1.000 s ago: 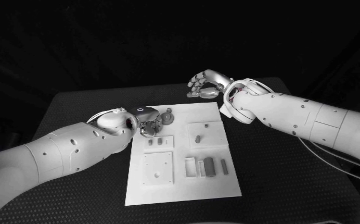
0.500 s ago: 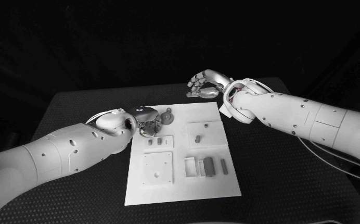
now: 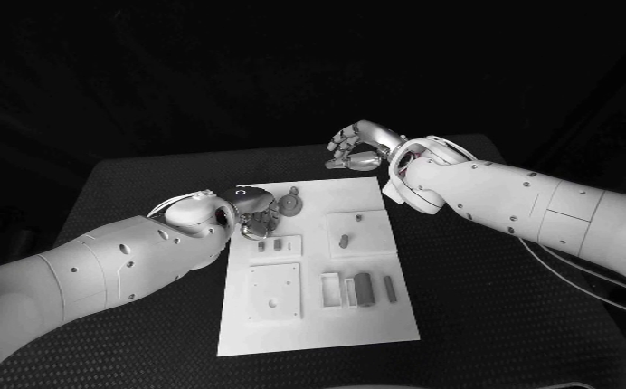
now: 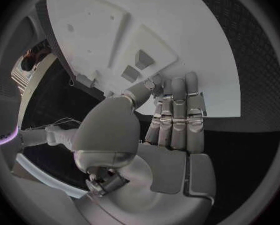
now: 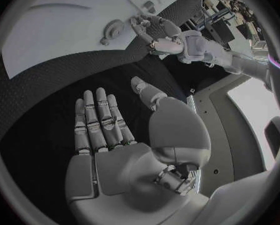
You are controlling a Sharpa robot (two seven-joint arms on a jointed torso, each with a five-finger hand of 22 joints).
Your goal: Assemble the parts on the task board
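White task board (image 3: 319, 317) (black table (image 3: 483, 308))

— What sort of place is this looking like?
— A robotics lab: a black table (image 3: 483, 298) is standing in darkness, and racks of cabled equipment (image 5: 224, 10) are crowding the room's edge in the right wrist view.

Left arm (image 3: 118, 258) reaches in from near left, its left hand (image 3: 256, 208) low at the far-left part of the board, fingers (image 4: 175, 105) curled, thumb tip at the index fingertip, holding nothing. Right arm (image 3: 502, 199) comes from the right, right hand (image 3: 355, 147) raised beyond the far edge, fingers (image 5: 99, 117) extended and apart, palm empty.
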